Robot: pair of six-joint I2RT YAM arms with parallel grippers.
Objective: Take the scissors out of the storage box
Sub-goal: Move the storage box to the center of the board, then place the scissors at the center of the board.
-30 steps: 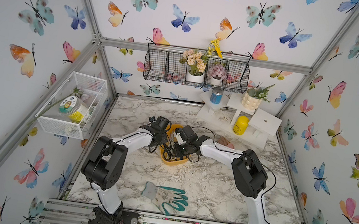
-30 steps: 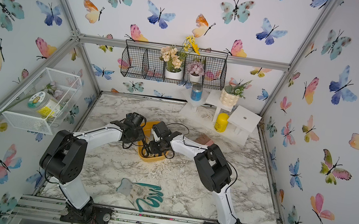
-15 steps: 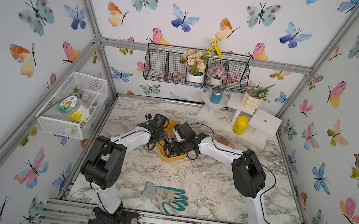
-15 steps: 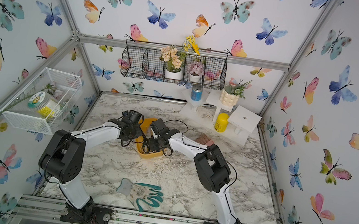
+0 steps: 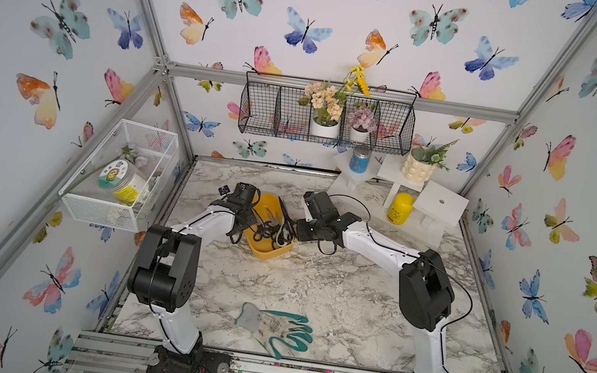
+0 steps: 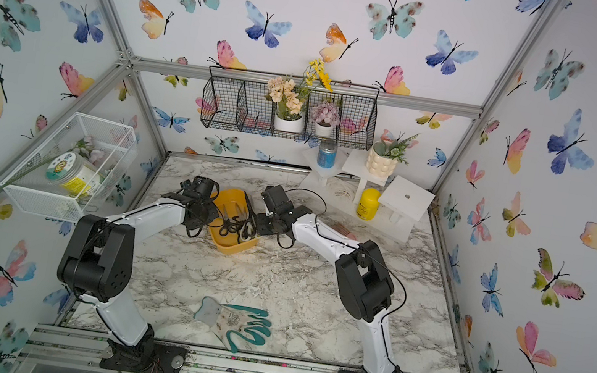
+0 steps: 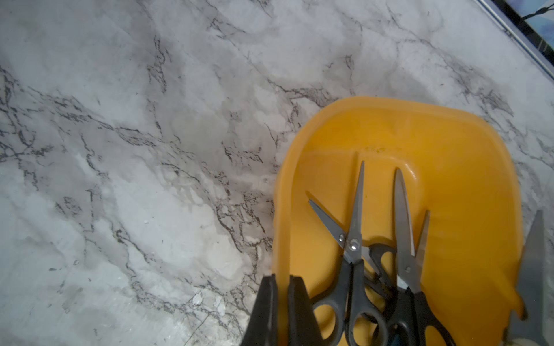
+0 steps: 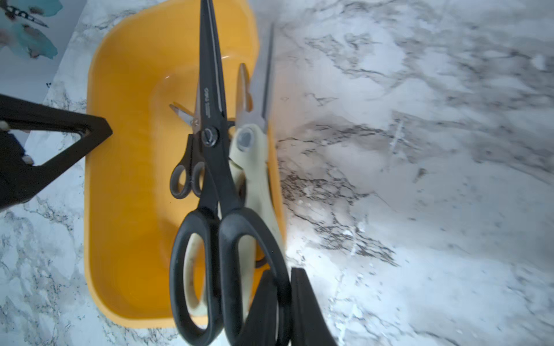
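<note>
The yellow storage box (image 5: 266, 250) (image 6: 232, 246) stands mid-table between both arms. My left gripper (image 7: 282, 280) (image 5: 247, 220) is shut on the box's left wall (image 7: 283, 239). Inside lie several scissors: two black-handled pairs (image 7: 353, 248) (image 7: 406, 263) side by side, and a small black-handled pair (image 8: 187, 176) underneath. Cream-handled shears (image 8: 254, 155) rest against the right wall. A large black pair (image 8: 214, 128) lies on top, blades pointing along the box. My right gripper (image 8: 283, 275) (image 5: 296, 231) is shut on that pair's outer handle loop.
Teal garden gloves (image 5: 273, 328) lie near the front edge. A yellow bottle (image 5: 400, 208) and white stands (image 5: 440, 208) fill the back right corner. A white wire basket (image 5: 122, 173) hangs on the left wall, and a black wire basket (image 5: 327, 119) on the back wall.
The box has slid left and a little back with my left gripper on its wall. My right gripper moved back and slightly right and closed on the large black scissors' handle.
</note>
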